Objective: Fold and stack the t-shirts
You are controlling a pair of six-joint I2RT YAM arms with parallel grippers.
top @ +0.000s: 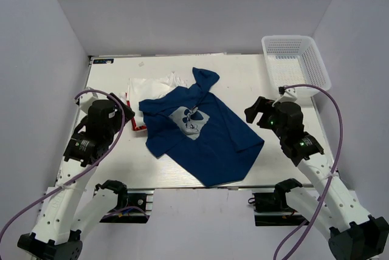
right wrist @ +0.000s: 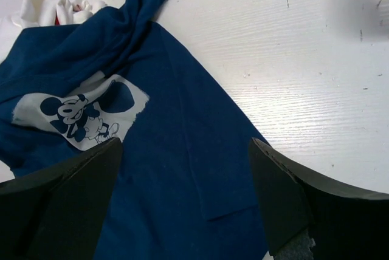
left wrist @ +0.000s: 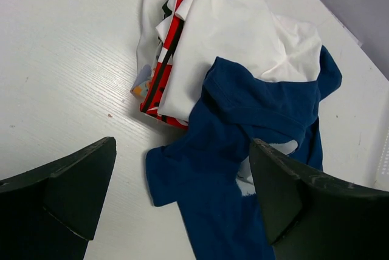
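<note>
Creased navy t-shirt [top: 200, 135] lies pale print up.
White-and-red shirts [top: 151, 87] bunch at its collar; left gripper [top: 124, 116] and right gripper [top: 258, 112] flank it, fingers apart.

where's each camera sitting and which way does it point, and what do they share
Top external: above and behind the bases, looking down at the table; left arm, right arm and basket show.
Left wrist: on the left arm, looking down past the open left claw at the white t-shirts.
Right wrist: on the right arm, looking down past the open right claw at the navy t-shirt.
Shared: all three show the navy t-shirt.
</note>
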